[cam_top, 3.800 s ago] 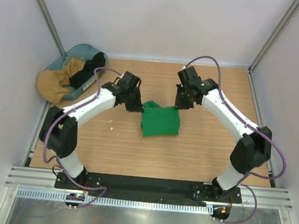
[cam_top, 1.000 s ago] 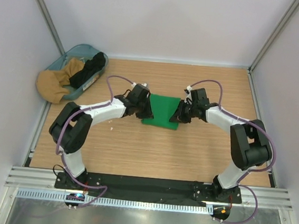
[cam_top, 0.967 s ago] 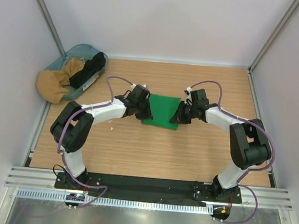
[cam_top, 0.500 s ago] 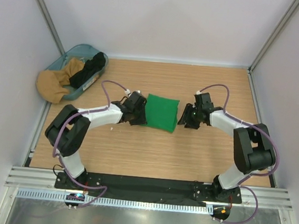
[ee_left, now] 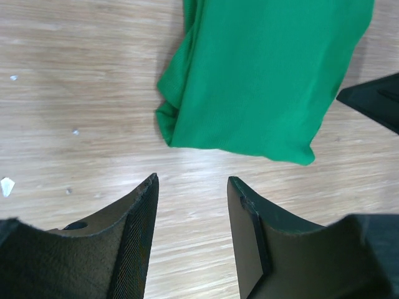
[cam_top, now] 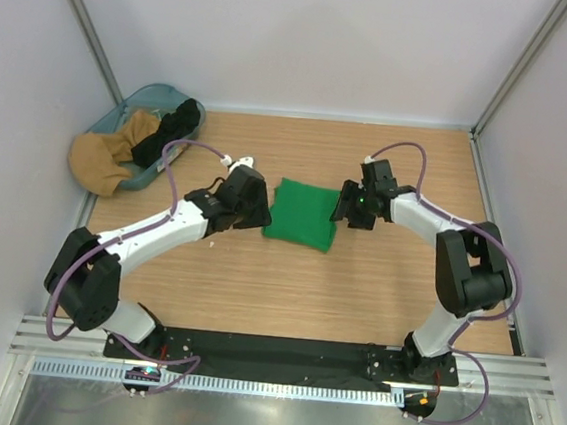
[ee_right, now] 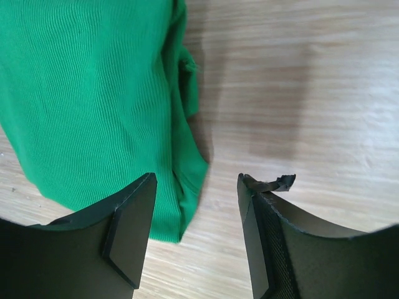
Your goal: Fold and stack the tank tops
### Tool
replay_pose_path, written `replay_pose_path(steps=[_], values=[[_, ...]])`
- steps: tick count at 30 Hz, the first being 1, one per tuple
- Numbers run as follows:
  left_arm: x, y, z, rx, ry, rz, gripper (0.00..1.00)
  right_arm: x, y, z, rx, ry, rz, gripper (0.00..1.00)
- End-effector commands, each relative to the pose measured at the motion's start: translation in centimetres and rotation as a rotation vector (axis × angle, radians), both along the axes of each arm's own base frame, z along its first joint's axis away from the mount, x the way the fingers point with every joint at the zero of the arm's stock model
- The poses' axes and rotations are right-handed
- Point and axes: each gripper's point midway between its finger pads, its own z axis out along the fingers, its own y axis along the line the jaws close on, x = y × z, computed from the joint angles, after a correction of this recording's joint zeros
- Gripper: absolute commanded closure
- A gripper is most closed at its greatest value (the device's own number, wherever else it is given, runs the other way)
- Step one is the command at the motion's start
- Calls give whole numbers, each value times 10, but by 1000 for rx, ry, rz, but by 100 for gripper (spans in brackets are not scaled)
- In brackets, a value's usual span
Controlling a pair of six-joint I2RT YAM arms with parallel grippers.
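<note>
- Since a second ago my left pincer (ee_left: 192, 187) and right pincer (ee_right: 196, 180) released the green tank top (cam_top: 301, 214) and backed off, then the right moved back in to the top's right edge.
- Both now stand wide and empty, flanking it.
- Green tank top lies folded mid-table (cam_top: 257, 280).
- Black tank top (cam_top: 174, 125) sits in the far-left basket (cam_top: 158, 89).

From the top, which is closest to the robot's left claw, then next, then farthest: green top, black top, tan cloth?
From the left gripper:
1. The green top, just to its right.
2. The black top, in the basket, far left.
3. The tan cloth, draped over the basket's left side.
</note>
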Motion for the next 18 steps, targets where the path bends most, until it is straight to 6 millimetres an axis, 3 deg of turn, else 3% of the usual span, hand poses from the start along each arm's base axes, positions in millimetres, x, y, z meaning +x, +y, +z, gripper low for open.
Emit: replay_pose_path(steps=[1, 6, 9, 14, 16, 18], values=[[-5, 17, 6, 63, -12, 16, 50, 18, 18, 8, 11, -25, 55, 38], [-12, 28, 19, 75, -32, 31, 51, 22, 27, -8, -12, 10, 65, 39], [-16, 35, 27, 77, -45, 40, 51, 22, 24, -16, -42, 34, 52, 51], [-21, 39, 32, 69, -53, 43, 51, 23, 20, -16, -57, 34, 28, 88], [-22, 39, 32, 69, -51, 40, 52, 25, 16, -11, -47, 23, 10, 97], [-23, 39, 30, 72, -45, 37, 52, 31, 5, -5, -14, 16, -33, 99]])
